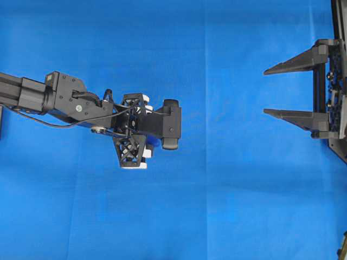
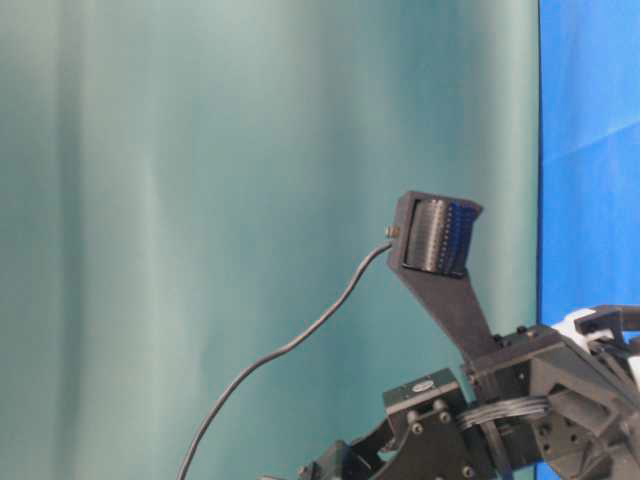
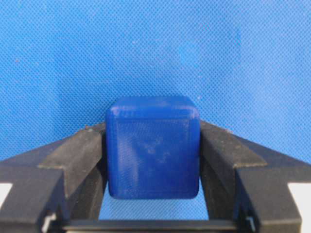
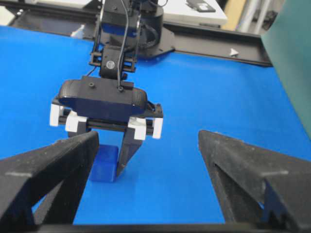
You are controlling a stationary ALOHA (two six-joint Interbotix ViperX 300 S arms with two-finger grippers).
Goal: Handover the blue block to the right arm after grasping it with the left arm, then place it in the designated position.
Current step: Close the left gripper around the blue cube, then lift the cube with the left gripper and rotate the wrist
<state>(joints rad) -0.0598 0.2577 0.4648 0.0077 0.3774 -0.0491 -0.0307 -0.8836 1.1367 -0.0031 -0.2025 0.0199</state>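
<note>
The left tool (image 3: 153, 160) has its fingers against both sides of the blue block (image 3: 153, 148) on the blue-covered counter (image 1: 227, 206), while the right tool (image 1: 287, 89) stands wide open well apart.

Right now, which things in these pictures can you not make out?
- Overhead view: the blue block is partly hidden under the left arm's gripper.
- Right wrist view: the right gripper's own finger covers part of the blue block.
- Left wrist view: the fingers sit against the block's sides; whether they press it firmly cannot be told.
- Table-level view: the block and both grippers' fingers are out of sight.
</note>
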